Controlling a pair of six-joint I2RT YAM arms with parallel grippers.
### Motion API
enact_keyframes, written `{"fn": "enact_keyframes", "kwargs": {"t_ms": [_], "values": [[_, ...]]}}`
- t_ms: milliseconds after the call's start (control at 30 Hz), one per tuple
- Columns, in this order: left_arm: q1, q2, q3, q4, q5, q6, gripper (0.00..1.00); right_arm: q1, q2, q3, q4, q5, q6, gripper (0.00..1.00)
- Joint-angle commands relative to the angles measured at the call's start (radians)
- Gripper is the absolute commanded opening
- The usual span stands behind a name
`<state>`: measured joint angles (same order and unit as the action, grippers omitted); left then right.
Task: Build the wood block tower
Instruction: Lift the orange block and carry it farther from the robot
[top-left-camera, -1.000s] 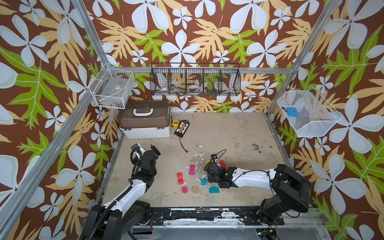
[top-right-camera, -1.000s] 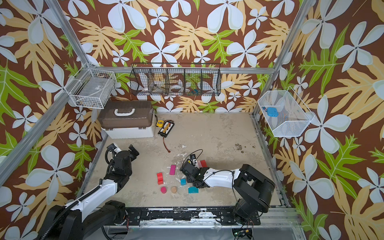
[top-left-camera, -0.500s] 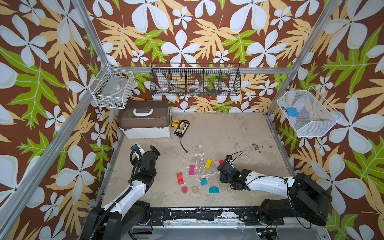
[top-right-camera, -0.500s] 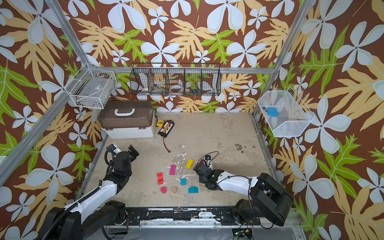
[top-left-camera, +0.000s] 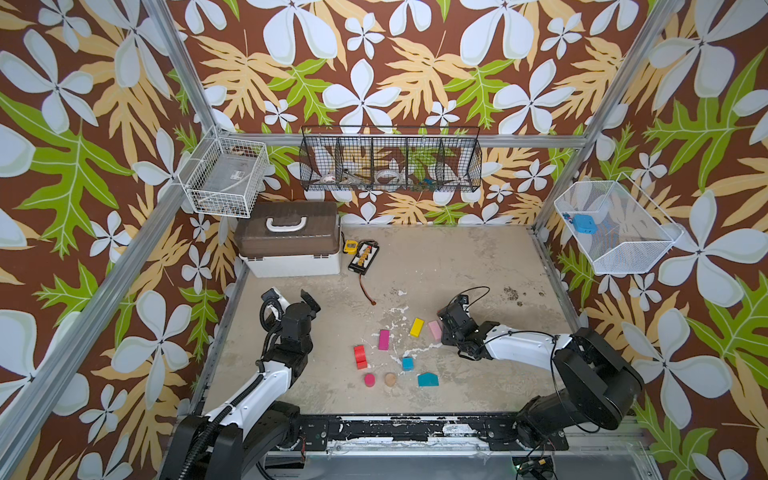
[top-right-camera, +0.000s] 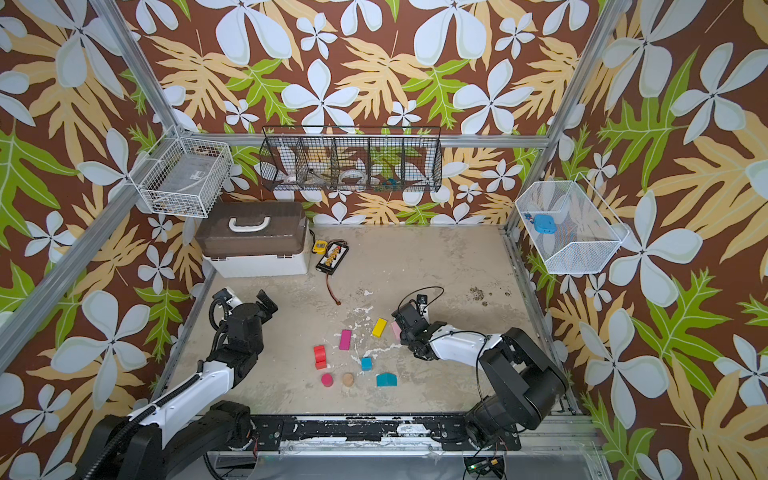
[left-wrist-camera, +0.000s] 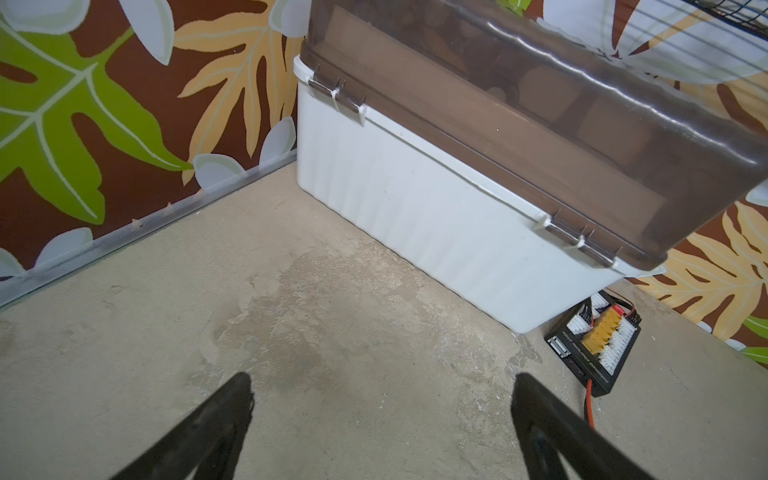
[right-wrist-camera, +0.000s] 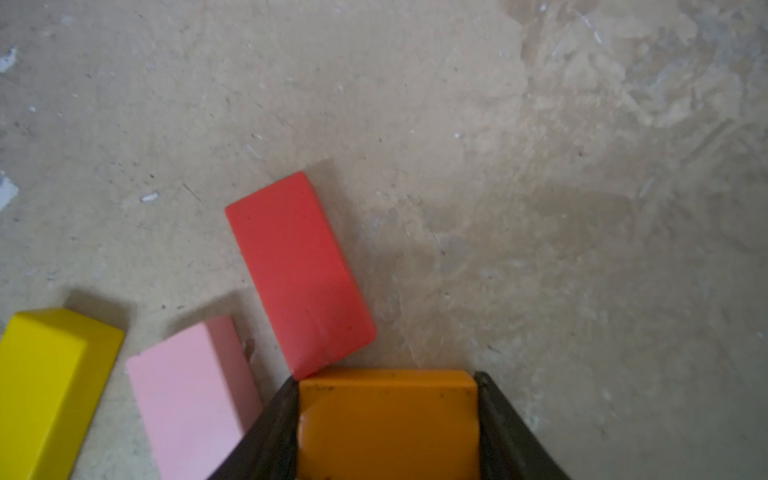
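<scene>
Ten blocks (top-right-camera: 366, 363) showed in all, none stacked, so no tower stood. One orange block (right-wrist-camera: 388, 428) was pinched between the half-closed jaws of the right gripper (right-wrist-camera: 386, 378), low over the table (top-left-camera: 457, 266) right of its middle. One flat red brick (right-wrist-camera: 299, 270) lay just ahead of it, with one pink brick (top-left-camera: 434, 330) and one yellow brick (top-left-camera: 417, 326) beside. Toward the middle of the front edge lay one magenta brick (top-left-camera: 383, 339), one red piece (top-left-camera: 360, 356), one blue cube (top-left-camera: 407, 363), one teal house (top-left-camera: 427, 379), one magenta cylinder (top-left-camera: 369, 380) and one tan cylinder (top-left-camera: 390, 379). Of two grippers, the left gripper (left-wrist-camera: 382, 380) was spread wide and empty near the left edge, facing the one box (left-wrist-camera: 415, 216). The likeliest slip was knocking the orange block against the red brick, so that it pushed the brick askew. The jaw next to the pink brick could also shove it. Whether orange touched red could not be told.
</scene>
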<state>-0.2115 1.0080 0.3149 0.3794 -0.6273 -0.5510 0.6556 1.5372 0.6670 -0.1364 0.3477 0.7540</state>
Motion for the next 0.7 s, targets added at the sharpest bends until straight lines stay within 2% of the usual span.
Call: {"fn": "enact_keyframes", "kwargs": {"t_ms": [0, 100, 233, 500, 600, 667], "values": [[0.001, 0.004, 0.003, 0.013, -0.015, -0.006, 0.98, -0.010, 0.034, 0.048, -0.016, 0.011, -0.015, 0.53], [0.001, 0.011, 0.010, 0.011, -0.016, -0.006, 0.98, -0.038, 0.052, 0.081, -0.025, 0.005, -0.023, 0.50], [0.000, 0.022, 0.016, 0.007, -0.014, -0.006, 0.98, -0.105, -0.002, 0.071, -0.025, -0.008, -0.033, 0.49], [0.001, 0.008, 0.006, 0.011, -0.015, -0.007, 1.00, -0.386, -0.195, -0.002, -0.017, -0.123, -0.103, 0.50], [0.000, 0.009, 0.008, 0.011, -0.013, -0.006, 1.00, -0.487, -0.208, 0.004, -0.002, -0.198, -0.141, 0.51], [0.001, 0.005, 0.004, 0.013, -0.012, -0.006, 1.00, -0.528, -0.193, 0.019, 0.000, -0.200, -0.160, 0.50]]}}
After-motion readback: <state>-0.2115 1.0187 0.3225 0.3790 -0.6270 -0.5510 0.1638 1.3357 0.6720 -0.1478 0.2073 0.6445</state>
